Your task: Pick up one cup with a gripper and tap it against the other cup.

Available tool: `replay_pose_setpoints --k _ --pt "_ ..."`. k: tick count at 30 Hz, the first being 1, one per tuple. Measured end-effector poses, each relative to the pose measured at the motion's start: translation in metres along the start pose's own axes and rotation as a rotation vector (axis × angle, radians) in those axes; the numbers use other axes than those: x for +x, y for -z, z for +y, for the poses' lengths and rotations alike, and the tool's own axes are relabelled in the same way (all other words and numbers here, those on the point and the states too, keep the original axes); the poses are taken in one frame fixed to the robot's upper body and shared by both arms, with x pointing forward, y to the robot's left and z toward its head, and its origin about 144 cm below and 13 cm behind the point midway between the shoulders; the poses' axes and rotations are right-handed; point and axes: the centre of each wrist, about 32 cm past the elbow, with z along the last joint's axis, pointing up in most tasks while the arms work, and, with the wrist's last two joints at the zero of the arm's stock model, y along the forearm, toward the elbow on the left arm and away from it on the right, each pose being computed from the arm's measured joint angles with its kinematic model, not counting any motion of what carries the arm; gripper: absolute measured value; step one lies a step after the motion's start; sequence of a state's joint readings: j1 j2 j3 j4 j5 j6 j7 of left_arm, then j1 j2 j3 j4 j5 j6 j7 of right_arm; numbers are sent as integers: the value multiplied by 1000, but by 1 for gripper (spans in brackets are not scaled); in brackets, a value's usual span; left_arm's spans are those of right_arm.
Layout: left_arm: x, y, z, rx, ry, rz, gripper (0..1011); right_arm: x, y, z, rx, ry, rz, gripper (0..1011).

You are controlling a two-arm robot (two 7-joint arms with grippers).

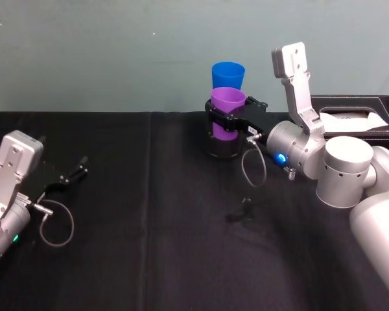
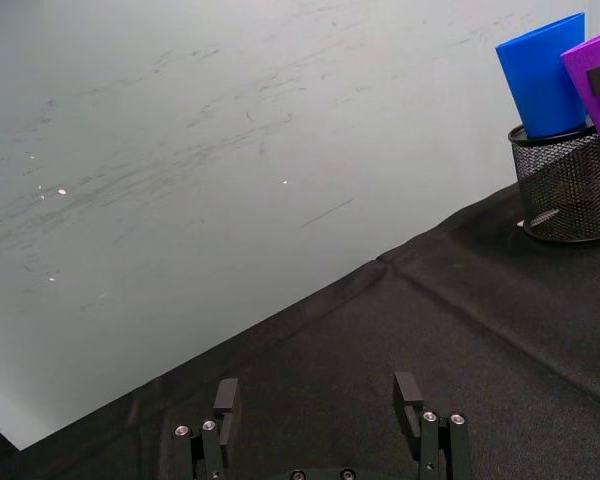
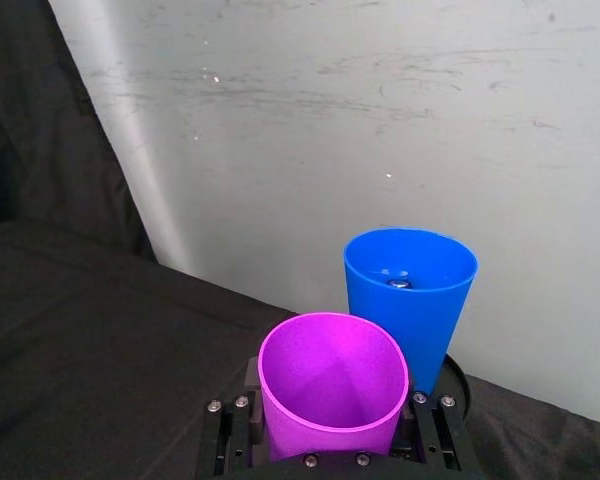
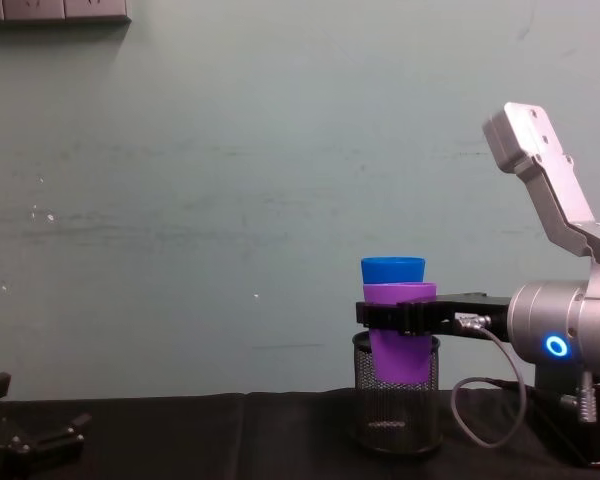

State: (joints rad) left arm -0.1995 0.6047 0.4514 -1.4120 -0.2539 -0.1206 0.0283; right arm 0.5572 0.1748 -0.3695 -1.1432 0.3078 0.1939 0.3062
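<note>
My right gripper (image 1: 223, 121) (image 4: 397, 315) (image 3: 335, 440) is shut on the purple cup (image 1: 228, 103) (image 3: 332, 385) (image 4: 400, 345) and holds it upright above the table. The blue cup (image 1: 228, 73) (image 3: 410, 290) (image 4: 392, 269) (image 2: 545, 75) stands in a black mesh holder (image 1: 222, 148) (image 4: 395, 415) (image 2: 570, 185) just behind the purple one. The purple cup's rim sits close against the blue cup's side; I cannot tell if they touch. My left gripper (image 1: 71, 173) (image 2: 317, 400) (image 4: 30, 437) rests open and empty low at the table's left.
A black cloth covers the table (image 1: 149, 227). A black box with white paper (image 1: 350, 120) stands at the back right. A small dark bit (image 1: 246, 207) lies on the cloth in front of the holder. A pale wall closes the back.
</note>
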Motion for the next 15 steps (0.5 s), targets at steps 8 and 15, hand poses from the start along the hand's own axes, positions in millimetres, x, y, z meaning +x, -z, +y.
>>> replay_pose_setpoints --k 8,15 --pt "0 0 0 0 0 0 1000 0 0 0 0 0 0 723" --pt "0 0 0 0 0 0 1000 0 0 0 0 0 0 723"
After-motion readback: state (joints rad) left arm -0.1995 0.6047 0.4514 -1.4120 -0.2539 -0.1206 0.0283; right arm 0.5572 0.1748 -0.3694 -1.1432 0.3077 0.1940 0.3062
